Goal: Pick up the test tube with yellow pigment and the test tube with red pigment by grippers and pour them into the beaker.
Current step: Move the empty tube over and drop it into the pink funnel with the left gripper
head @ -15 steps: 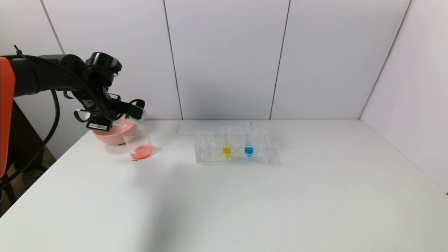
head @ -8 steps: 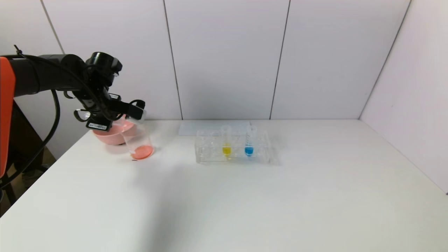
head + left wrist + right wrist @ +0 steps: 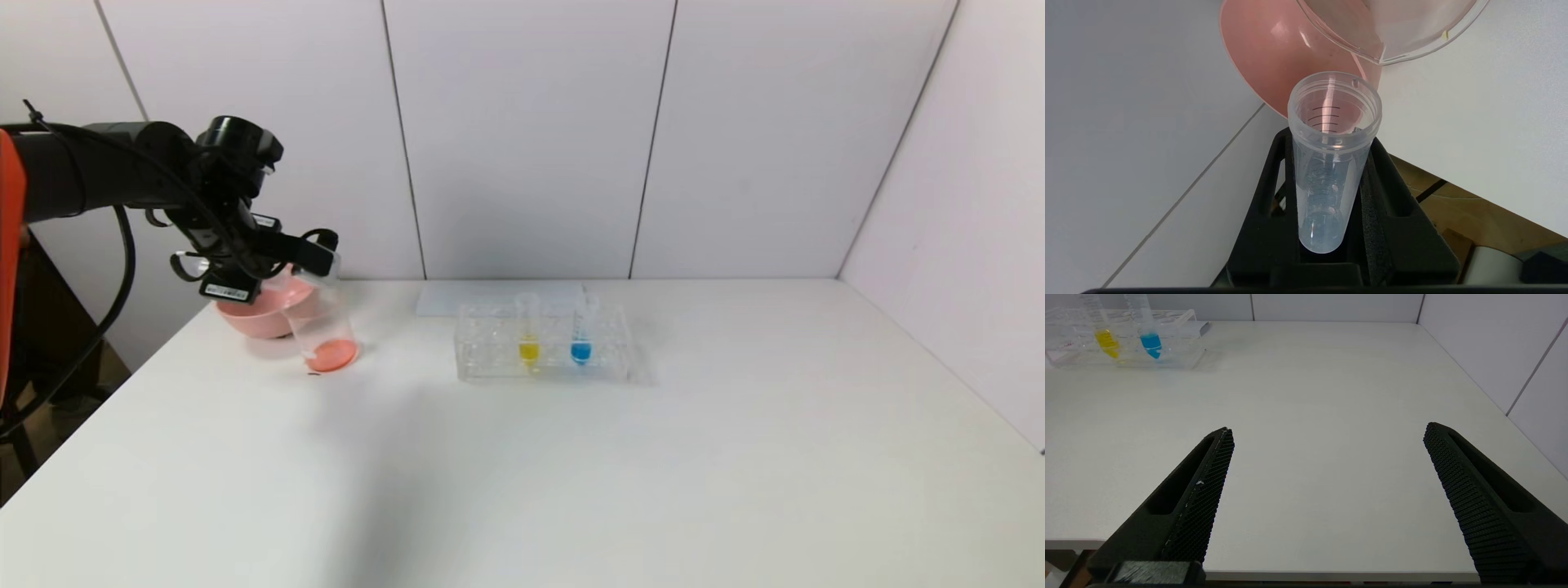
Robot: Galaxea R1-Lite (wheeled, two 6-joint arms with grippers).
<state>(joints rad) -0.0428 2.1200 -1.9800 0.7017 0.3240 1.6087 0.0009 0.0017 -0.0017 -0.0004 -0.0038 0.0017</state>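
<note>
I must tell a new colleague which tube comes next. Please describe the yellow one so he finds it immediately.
On the white table stands a clear rack near the back wall. It holds two upright tubes; the test tube with yellow pigment is the one nearer the beaker, its neighbour holds blue.

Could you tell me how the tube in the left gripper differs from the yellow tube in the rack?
The tube in the left gripper looks emptied; the yellow tube holds yellow liquid at its tip. The held tube is tipped over by the beaker, which has red-orange liquid at its bottom; the yellow one stands upright in the rack. One is clamped by the left gripper, the other untouched. Both are slender, clear and open-topped.
</note>
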